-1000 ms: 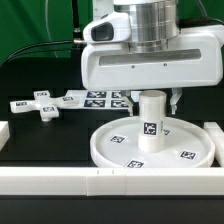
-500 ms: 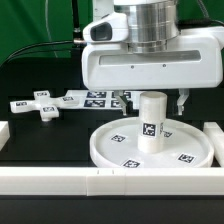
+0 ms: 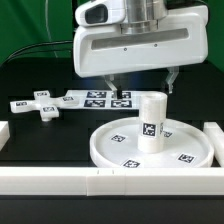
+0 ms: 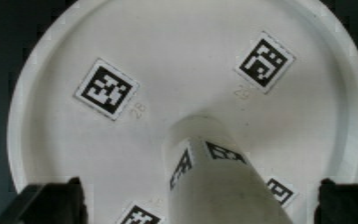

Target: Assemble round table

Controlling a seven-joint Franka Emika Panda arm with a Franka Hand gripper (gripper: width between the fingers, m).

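Near edge: white border rail (image 3: pixel 100 181) runs across the tabletop.

Just behind it: the round disc (image 3: pixel 110 145), rim up and flat on the tabletop, in the near part toward the exterior view's right.

The leg (image 3: pixel 151 122) stands upright on the disc's middle, tag facing the camera.

Above the leg and offset toward the exterior view's left: my hand (image 3: pixel 141 86), spread wide and holding nothing, fingertips about level with the leg's top.

Farther back on the exterior view's left: the cross-shaped foot (image 3: pixel 42 105) lies flat. The marker board (image 3: pixel 100 98) is just beside it.

Risks:
- I can't tell if the leg is seated tight or only resting. If loose, one brush from a finger would tip it.
- Coming down from this offset could land a finger on the leg's top and shove the disc.
- A low sweep toward the foot could clip the leg.
- The foot lies flat with thin arms. A poor pinch could skid it onto the marker board.

Views:
- Exterior shows the foot, the marker board, the rails and the gap between hand and leg.
- Wrist shows none of those. It gives the disc's inner face with its tags, the leg foreshortened from above, and my dark fingertips (image 4: pixel 51 200) at the frame's corners with the leg between them.
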